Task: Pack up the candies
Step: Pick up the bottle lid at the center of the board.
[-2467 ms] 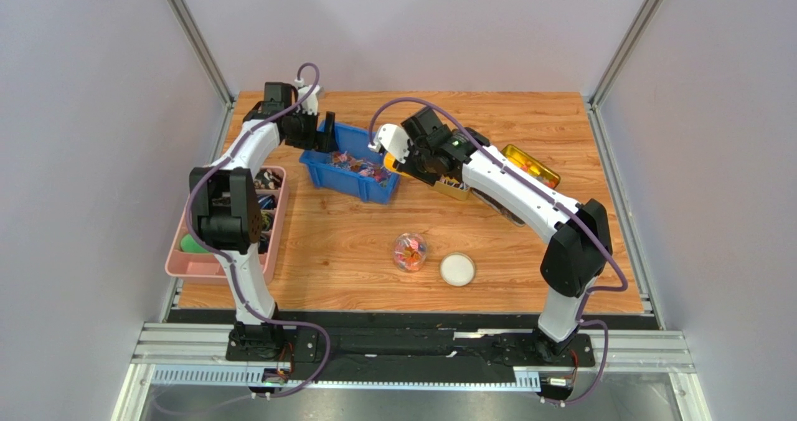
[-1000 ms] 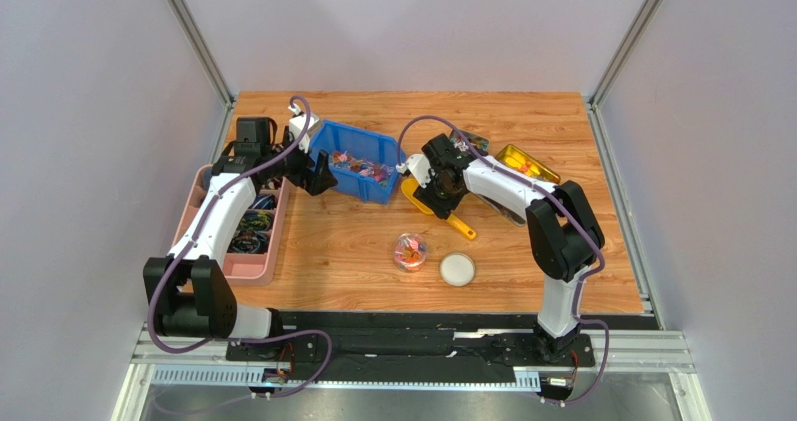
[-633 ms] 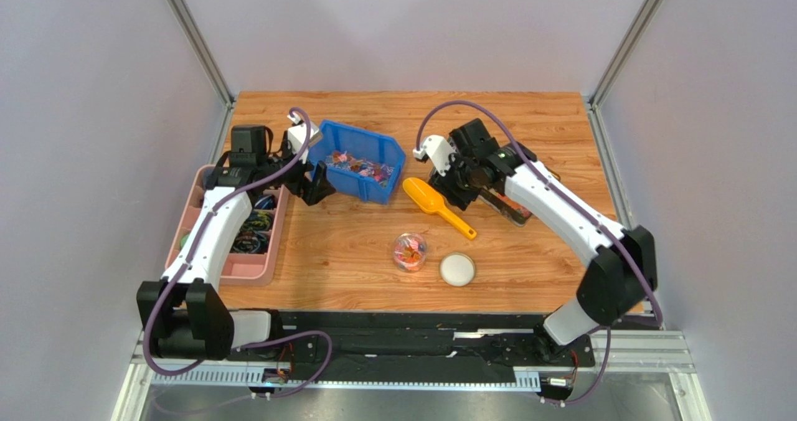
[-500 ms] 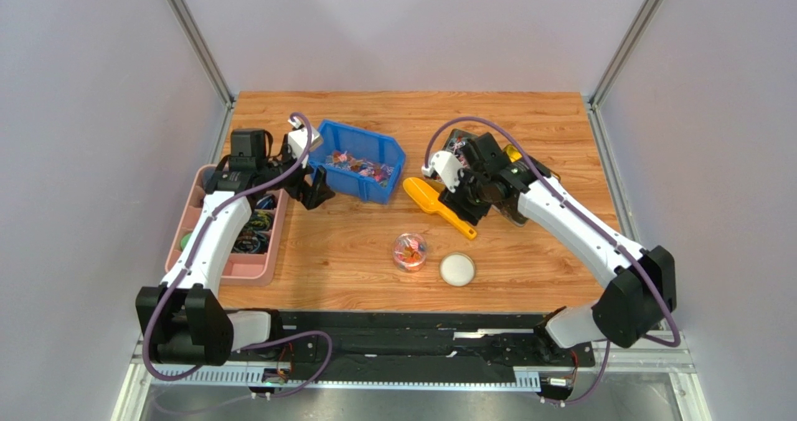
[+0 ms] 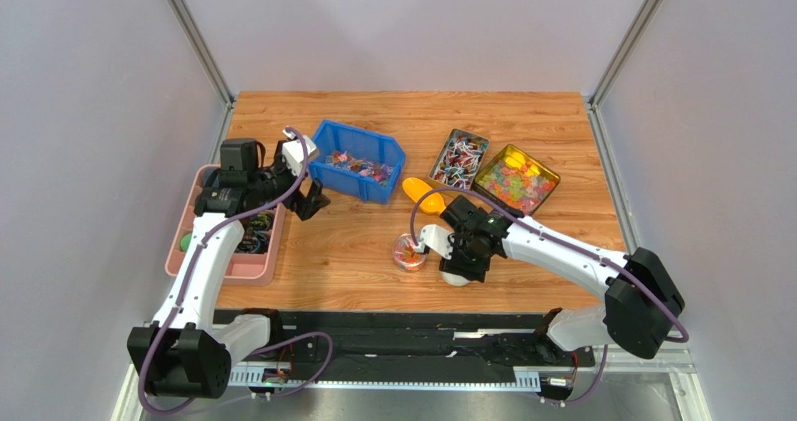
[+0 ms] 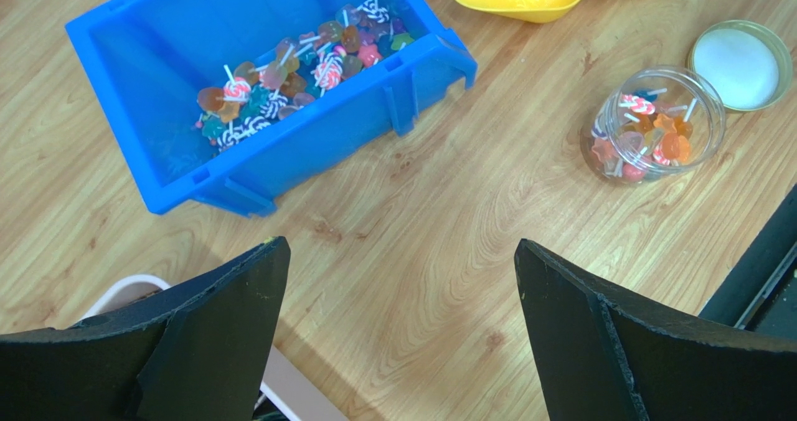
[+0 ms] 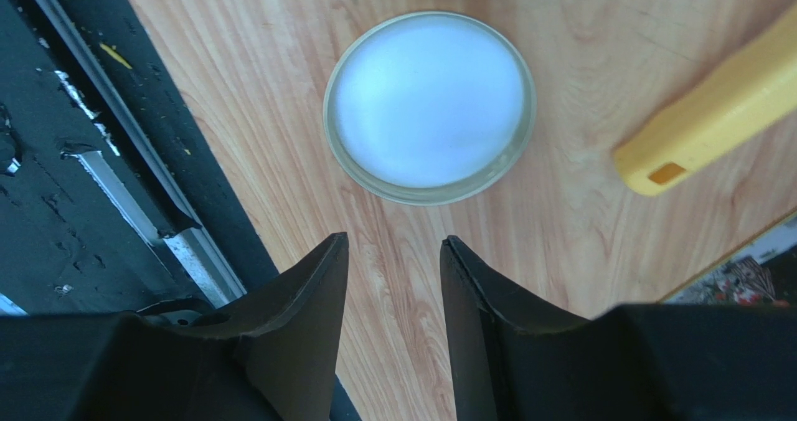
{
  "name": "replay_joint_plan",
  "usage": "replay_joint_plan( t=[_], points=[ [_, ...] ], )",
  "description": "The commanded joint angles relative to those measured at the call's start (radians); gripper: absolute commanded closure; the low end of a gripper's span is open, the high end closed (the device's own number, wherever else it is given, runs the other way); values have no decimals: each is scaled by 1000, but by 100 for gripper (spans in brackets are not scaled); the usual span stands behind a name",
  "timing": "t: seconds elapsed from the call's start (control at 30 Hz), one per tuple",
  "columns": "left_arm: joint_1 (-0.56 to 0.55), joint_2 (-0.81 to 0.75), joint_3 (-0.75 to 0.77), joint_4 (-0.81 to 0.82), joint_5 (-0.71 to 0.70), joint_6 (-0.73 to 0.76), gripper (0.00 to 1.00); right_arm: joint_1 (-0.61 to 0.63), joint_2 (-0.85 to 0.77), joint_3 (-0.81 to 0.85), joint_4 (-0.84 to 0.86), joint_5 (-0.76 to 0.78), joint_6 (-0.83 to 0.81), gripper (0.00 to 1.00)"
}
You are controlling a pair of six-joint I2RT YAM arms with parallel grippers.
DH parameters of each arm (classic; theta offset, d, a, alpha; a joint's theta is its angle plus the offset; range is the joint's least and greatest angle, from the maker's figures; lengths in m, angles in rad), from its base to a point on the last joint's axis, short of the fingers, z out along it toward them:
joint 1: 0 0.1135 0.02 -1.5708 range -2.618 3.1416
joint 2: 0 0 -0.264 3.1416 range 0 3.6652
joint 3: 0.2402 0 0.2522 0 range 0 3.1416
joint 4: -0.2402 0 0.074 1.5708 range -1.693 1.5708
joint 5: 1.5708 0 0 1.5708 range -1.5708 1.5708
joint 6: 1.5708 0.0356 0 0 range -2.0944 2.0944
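Right gripper [image 7: 393,245], slightly apart and empty, hangs above the lid [image 7: 428,103] beside the jar [image 6: 603,113] of candies [image 6: 666,124]; left gripper [image 6: 400,257], wide apart, is well away from the jar.

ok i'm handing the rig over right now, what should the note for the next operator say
Left gripper: open, empty, above the table beside the blue bin.
Right gripper: narrowly open, empty, over the white lid.
Candies: many in the bin, some in the open jar. Yellow scoop lies on the table.
Done: jar partly filled.
Left: probably fit the lid.
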Motion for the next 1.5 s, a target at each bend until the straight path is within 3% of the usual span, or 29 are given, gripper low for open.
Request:
replay_joint_plan(
  t=[0.0,0.17,0.57,0.73,0.97,1.3,1.47],
  points=[
    [5,-37,-32,-20,-7,35,1,94,18,-35,86,11,21,56],
    [5,-74,-55,-15,-11,28,1,134,98,-53,155,71,39,57],
    [5,-93,-78,3,-19,22,1,162,166,-66,179,39,45,62],
    [5,-100,-93,17,-19,12,1,169,183,-67,176,36,52,71],
    [5,-93,-99,35,-13,3,1,172,195,-64,156,16,50,100],
    [3,-74,2,25,55,49,1,146,57,39,-18,-132,6,100],
    [-76,-13,69,18,40,92,1,116,29,183,-159,-249,-30,100]
  ],
)
